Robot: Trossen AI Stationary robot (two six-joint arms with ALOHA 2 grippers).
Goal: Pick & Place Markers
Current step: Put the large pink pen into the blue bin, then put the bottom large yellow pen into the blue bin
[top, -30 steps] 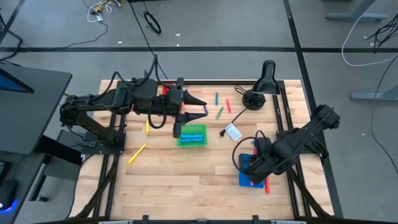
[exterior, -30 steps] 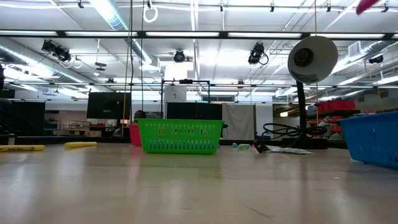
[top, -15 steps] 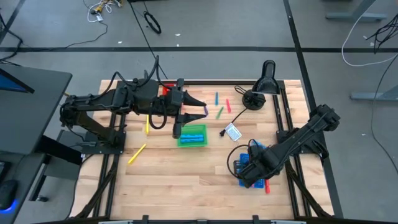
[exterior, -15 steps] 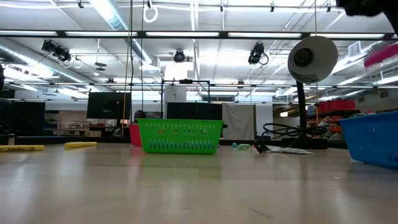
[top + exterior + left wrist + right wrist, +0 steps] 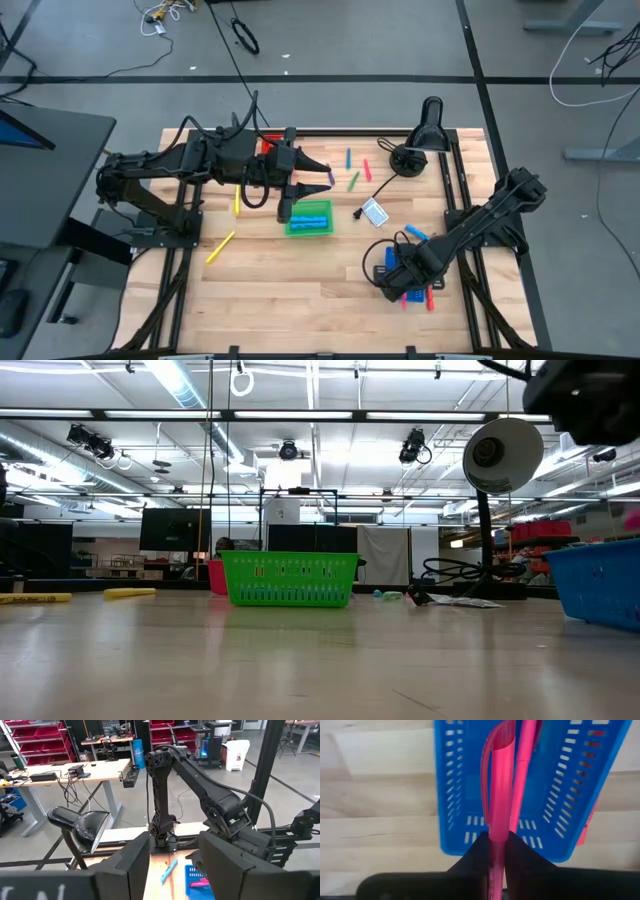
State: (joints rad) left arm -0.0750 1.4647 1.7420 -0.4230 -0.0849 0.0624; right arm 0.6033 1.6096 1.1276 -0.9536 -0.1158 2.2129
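Right gripper (image 5: 497, 851) pinching a pink marker (image 5: 498, 795), visible in its wrist view, blue tray (image 5: 560, 785) lying directly beneath holding another pink marker, right arm stretching low in high view, left gripper (image 5: 325, 176) hovering half-spread beyond green tray (image 5: 309, 218).

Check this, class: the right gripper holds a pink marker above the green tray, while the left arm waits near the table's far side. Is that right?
Not quite. The right gripper holds the pink marker above the blue tray, not the green one, as the right wrist view shows. The rest stands.
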